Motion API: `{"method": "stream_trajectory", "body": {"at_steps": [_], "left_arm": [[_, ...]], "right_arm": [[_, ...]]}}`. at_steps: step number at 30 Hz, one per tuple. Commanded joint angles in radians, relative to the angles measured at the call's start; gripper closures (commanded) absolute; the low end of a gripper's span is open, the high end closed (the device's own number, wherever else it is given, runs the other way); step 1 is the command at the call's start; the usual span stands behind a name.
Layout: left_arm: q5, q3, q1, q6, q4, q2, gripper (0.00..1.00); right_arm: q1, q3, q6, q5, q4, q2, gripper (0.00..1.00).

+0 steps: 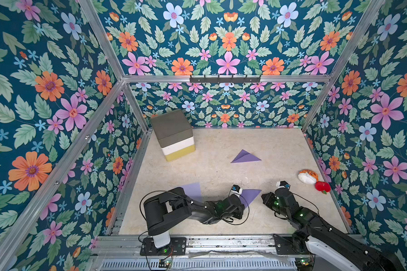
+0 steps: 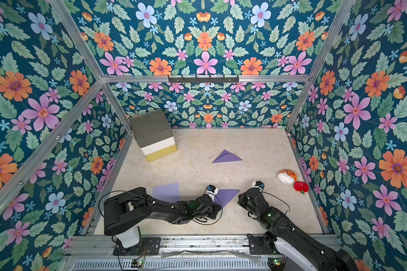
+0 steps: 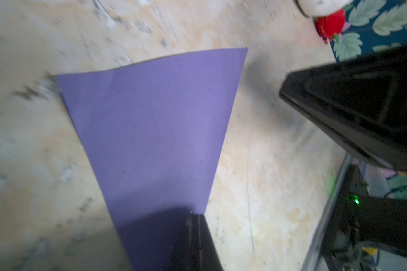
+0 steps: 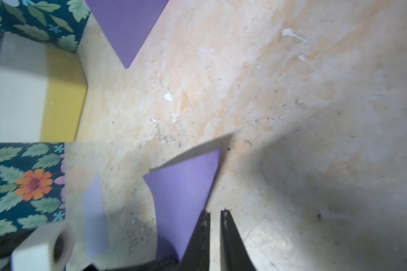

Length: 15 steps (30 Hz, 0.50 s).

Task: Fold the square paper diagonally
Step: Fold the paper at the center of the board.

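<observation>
left gripper (image 3: pixel 197 225): black jaws pressed together, clamped on the near corner of the purple paper sheet (image 3: pixel 150 131).
purple paper sheet: at the near middle of the beige marbled tabletop (image 1: pixel 275 145). It shows as a triangle in both top views. It fans out from the left gripper toward the far right.
sheet's far edge: lifted off the tabletop, with a shadow under it in the right wrist view.
right gripper (image 4: pixel 215 225): black fingers a narrow slit apart, with only bare tabletop between them, holding nothing.
sheet and right gripper: the right gripper sits just right of the sheet's right corner. The sheet's edge runs up to one finger, but contact cannot be told.
pale lilac paper sheet (image 1: pixel 193 191): flat at near left, partly under the left arm.
folded purple paper triangle (image 1: pixel 244 157): farther back at centre, well apart from both grippers.
grey, white and yellow stacked box (image 1: pixel 174 136): far left corner.
orange-and-white plush toy (image 1: pixel 307 176): by the right wall, just beside the red plush apple (image 1: pixel 322 187).
</observation>
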Motion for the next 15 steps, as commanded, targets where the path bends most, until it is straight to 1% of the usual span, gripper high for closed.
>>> {"method": "stream_trajectory", "body": {"at_steps": [1,4,6,8,11,15], "left_arm": [[-0.111,-0.029,0.028,-0.008,-0.388,0.009,1.0],[-0.103,-0.033,0.033,0.008,-0.371,-0.014,1.0],[-0.1,-0.024,0.033,0.016,-0.379,-0.009,1.0],[-0.089,-0.017,0.033,0.018,-0.377,0.002,1.0],[-0.068,-0.026,0.033,0.012,-0.342,0.007,1.0],[-0.069,-0.018,0.033,0.012,-0.348,0.016,1.0]], "right_arm": [[0.019,0.008,-0.02,-0.103,0.103,0.012,0.8],[0.046,0.025,-0.019,-0.105,0.154,0.074,0.72],[0.046,0.024,-0.011,-0.135,0.228,0.118,0.71],[0.048,0.008,0.01,-0.176,0.341,0.164,0.71],[0.051,0.0,0.039,-0.217,0.488,0.227,0.79],[0.064,0.014,0.047,-0.221,0.556,0.303,0.85]]}}
